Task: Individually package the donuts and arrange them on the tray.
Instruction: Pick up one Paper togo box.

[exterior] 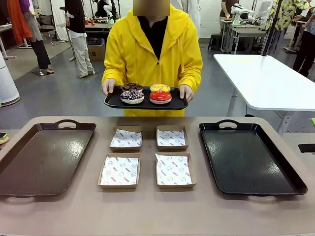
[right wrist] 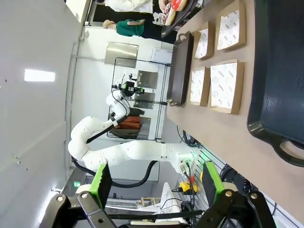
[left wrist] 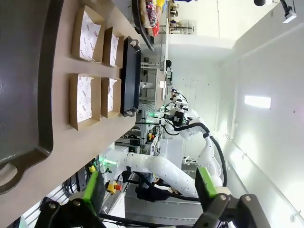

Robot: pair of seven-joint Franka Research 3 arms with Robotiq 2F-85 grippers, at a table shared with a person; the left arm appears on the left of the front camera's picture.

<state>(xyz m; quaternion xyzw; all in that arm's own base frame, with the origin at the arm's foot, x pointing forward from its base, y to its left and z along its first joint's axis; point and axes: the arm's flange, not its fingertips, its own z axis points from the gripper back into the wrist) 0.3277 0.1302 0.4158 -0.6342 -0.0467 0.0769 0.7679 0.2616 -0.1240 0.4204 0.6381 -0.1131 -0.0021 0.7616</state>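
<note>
Left end effector (left wrist: pixel 148 186) has its green pads spread wide with nothing between them, and the right end effector (right wrist: pixel 156 179) is the same: wide and empty. Both seem to sit at the robot's own edge of the tan counter (exterior: pixel 147 211), each looking sideways along it rather than at the goods.

The four ring donuts (exterior: pixel 146 92) are not on the counter. They sit two by two on a black rectangular serving tray (exterior: pixel 145 104), which a person in a yellow hooded jacket (exterior: pixel 152 49) holds by both ends beyond the far edge, about on the middle line between the arms. The dark chocolate donut (exterior: pixel 132 86) and the chocolate donut with coloured sprinkles (exterior: pixel 132 96) are on the robot's left half. The yellow-iced donut (exterior: pixel 160 88) and the glossy red donut (exterior: pixel 160 97) are on its right half. Each arm is therefore nearer its own pair, though neither is close. A ring has no long axis to line up with.

Between the robot's edge and the donuts lie four shallow brown cardboard boxes lined with printed white paper (exterior: pixel 119 170). A brown rectangular tray (exterior: pixel 42 157) flanks them on the left and a black rectangular tray (exterior: pixel 251 157) on the right. By my judgement, any reach must go forward over the boxes.
</note>
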